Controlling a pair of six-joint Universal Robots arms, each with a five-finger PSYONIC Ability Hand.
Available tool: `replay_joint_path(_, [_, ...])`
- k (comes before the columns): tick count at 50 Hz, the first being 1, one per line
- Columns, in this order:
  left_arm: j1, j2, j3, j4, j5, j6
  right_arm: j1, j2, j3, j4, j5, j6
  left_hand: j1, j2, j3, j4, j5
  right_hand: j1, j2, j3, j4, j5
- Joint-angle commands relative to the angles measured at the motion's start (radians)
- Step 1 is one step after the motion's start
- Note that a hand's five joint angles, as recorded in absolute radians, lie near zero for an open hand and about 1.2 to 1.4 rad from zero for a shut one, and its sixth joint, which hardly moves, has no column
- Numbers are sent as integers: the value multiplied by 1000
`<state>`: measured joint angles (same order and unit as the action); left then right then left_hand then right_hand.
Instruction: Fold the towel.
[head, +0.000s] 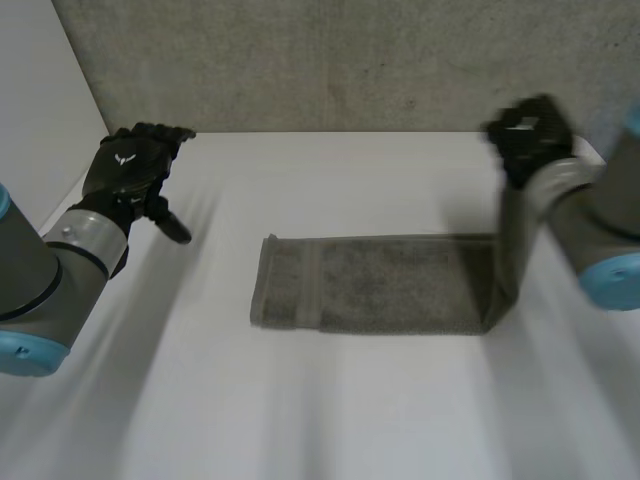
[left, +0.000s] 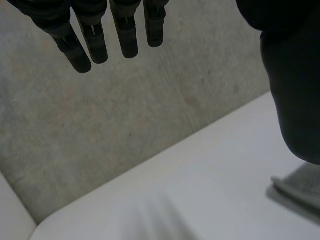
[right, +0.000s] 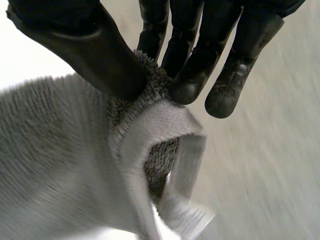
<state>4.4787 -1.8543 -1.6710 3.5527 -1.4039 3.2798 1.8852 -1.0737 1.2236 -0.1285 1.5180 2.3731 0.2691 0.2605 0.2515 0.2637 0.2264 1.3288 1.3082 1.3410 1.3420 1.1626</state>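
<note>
Centrally on the white table (head: 300, 410), the grey terry towel (head: 380, 285) is laid out as a long strip, with its banded hem end flat toward the left arm's side and its other end drawn up off the surface. That raised end is pinched by the right hand (head: 528, 135): in the right wrist view the bunched hem is seen clamped between the thumb (right: 95, 55) and the fingertips (right: 187, 87), with a loose fold of cloth hanging below. The left hand (head: 130, 170) is held well apart from the towel, above the table near the concrete wall (head: 350, 60), its fingers (left: 95, 40) straight and spread and nothing touched. The cloth is judged to be light, soft and limp, so it will sag and drape rather than keep any shape, and its pile should offer good grip without risk of damage. A hold is best taken at the hem or corners, where the woven band is firmer; the lifted end would probably be carried over toward the flat hem, and a single pinch may let one corner droop.
</note>
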Motion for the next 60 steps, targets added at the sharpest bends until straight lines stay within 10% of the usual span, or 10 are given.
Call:
replay_joint_path(1, [-56,-3,42,0,-63,-60,337,130,-48,-32,-15,9,-82,-73,-64,-77,-214,67,88,55,54,59])
replay_joint_path(12, [-99,-60,39,3,-86,-55,499,293,-64,-68,-79,21,-79,-70,-62,-74,-211,67,88,55,54,59])
replay_joint_path(14, [-102,-68,39,3,-86,-55,502,291,-56,-68,-84,32,-79,-70,-61,-74,-211,-178,-158,-190,-191,-186])
replay_joint_path(16, [-104,-72,39,5,-86,-55,496,265,-44,-68,-88,80,-79,-70,-61,-74,-211,-1119,-1098,-1131,-1132,-1127])
replay_joint_path(18, [-104,-77,39,5,-86,-54,486,239,-32,-69,-88,109,-79,-70,-61,-74,-211,-1154,-1134,-1166,-1167,-1163])
replay_joint_path(32, [-111,-86,30,6,-84,-51,243,-38,215,-28,-87,288,-76,-68,-59,-71,-208,-1154,-1134,-1166,-1167,-1163])
replay_joint_path(49, [-133,-111,23,9,-84,-51,71,-49,513,-85,-104,275,-76,-68,-59,-71,-208,-803,-783,-816,-817,-812])
replay_joint_path(57, [-134,-125,34,0,-81,-62,61,-34,511,-119,-94,272,-82,-73,-64,-77,-214,-469,-448,-481,-482,-477])
replay_joint_path(60, [-134,-126,31,0,-81,-61,61,-15,505,-125,-78,250,-82,-73,-64,-77,-214,4,24,-8,-9,-4])
